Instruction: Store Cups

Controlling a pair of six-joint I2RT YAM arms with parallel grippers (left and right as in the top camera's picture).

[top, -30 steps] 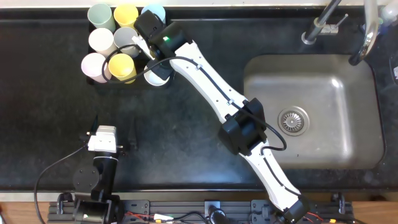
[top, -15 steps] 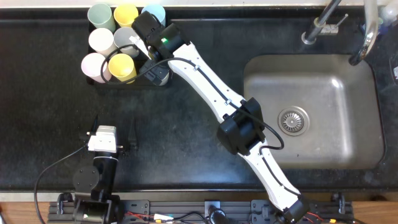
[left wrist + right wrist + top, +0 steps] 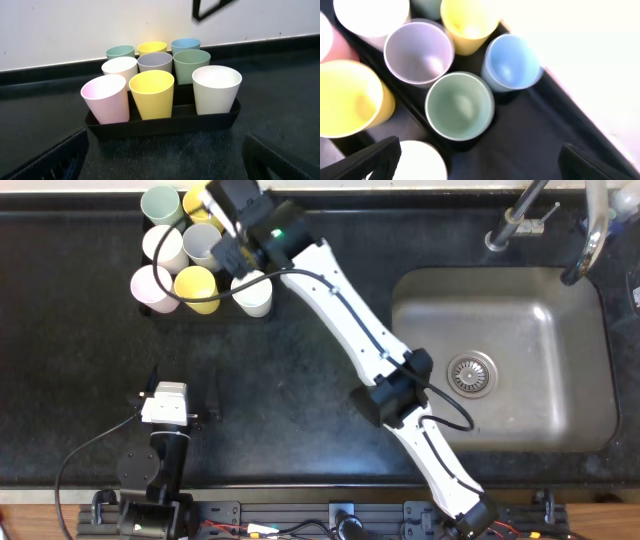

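The right fingers (image 3: 365,162) are spread wide and hold nothing; they hang above the black rectangular plastic tray (image 3: 160,127), with the pale green plastic cup (image 3: 460,106) showing between them below. The left fingers (image 3: 50,155) are likewise spread wide and empty, at 9 o'clock over the black speckled worktop (image 3: 300,440) in the top view, facing the tray from well apart. The tray stands on the worktop at 11 o'clock, near its rear edge, and carries nine upright cups in three rows of three. The grey plastic cup (image 3: 155,62) takes the centre. Around it, on the top view's clock face: rear yellow plastic cup (image 3: 152,47) at 12, light blue plastic cup (image 3: 186,44) at 1, the pale green cup at 3, cream plastic cup (image 3: 216,89) at 5, front yellow plastic cup (image 3: 197,288) at 6, pink plastic cup (image 3: 152,285) at 7, white plastic cup (image 3: 162,245) at 9, sage-green plastic cup (image 3: 160,202) at 11. The white-linked right arm (image 3: 340,310) runs from 5 o'clock to the tray. The stainless steel sink (image 3: 520,290) is set into the worktop at 3 o'clock, well apart from the tray.
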